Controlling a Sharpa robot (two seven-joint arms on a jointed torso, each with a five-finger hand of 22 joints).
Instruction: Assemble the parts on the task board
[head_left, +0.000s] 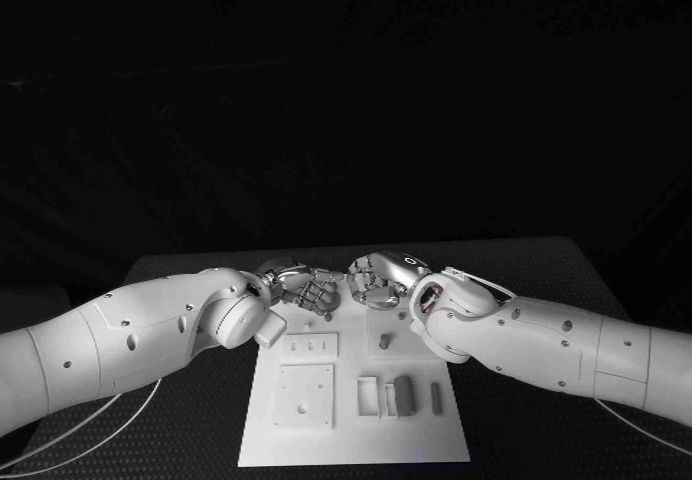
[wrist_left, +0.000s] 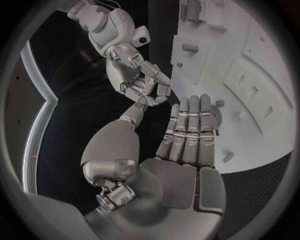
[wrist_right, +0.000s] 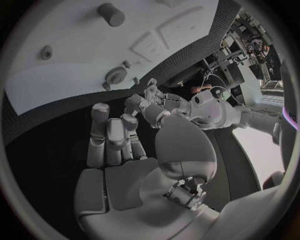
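The white task board (head_left: 353, 440) lies in the middle of the black table. My left hand (head_left: 296, 290) and right hand (head_left: 378, 280) meet fingertip to fingertip just above the board's far edge. In the left wrist view my left hand (wrist_left: 187, 135) has straight fingers side by side over the board (wrist_left: 250, 60), and its thumb reaches to the curled fingers of my right hand (wrist_left: 134, 75). Whether a small part sits between them is hidden. The right wrist view shows my right hand (wrist_right: 119, 150) with bent fingers. A small gear (wrist_right: 115, 75) lies on the board (wrist_right: 69, 50) near them.
Several upright grey parts (head_left: 402, 393) stand in the board's near right area. An oblong plate with three slots and a square plate (head_left: 306, 395) with holes sit on its left half. A round peg (wrist_right: 111, 14) stands further along the board. Black table (head_left: 548, 260) surrounds the board.
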